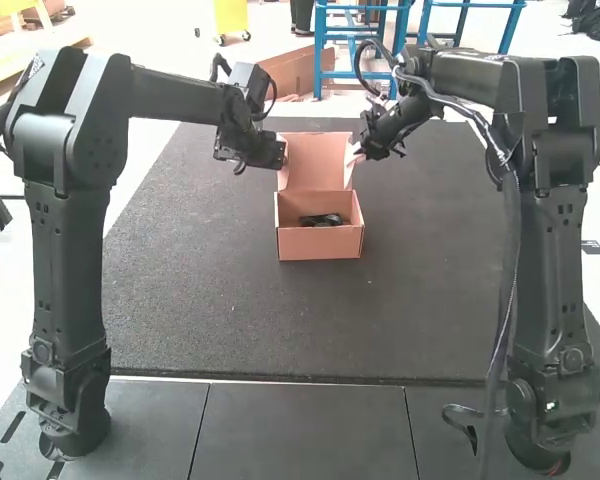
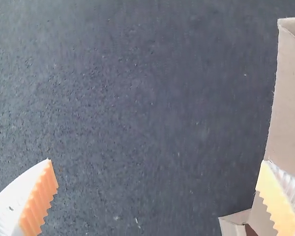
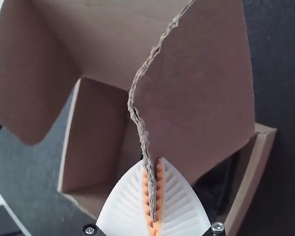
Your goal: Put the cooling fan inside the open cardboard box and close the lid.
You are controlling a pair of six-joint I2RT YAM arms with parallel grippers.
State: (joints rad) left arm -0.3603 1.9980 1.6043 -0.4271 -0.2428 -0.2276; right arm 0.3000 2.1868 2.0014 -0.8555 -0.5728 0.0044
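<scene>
Dark grey matting covers your surface [image 1: 180, 290], where the brown cardboard box [image 1: 320, 242] stands with its lid [image 1: 315, 162] upright. Your right claw [image 3: 152, 191] pinches the lid's ragged side flap [image 3: 196, 98]. Your left claw [image 2: 157, 201] gapes wide just beside the lid's other edge. The black cooling fan [image 1: 322, 219] lies inside the box.

High camera overlooks the table [image 1: 180, 300] from behind; wrist cameras closely share the box [image 1: 320, 240].

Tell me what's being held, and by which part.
Right end effector pinches the lid's side flap by its edge; left end effector is open, holding nothing.
</scene>
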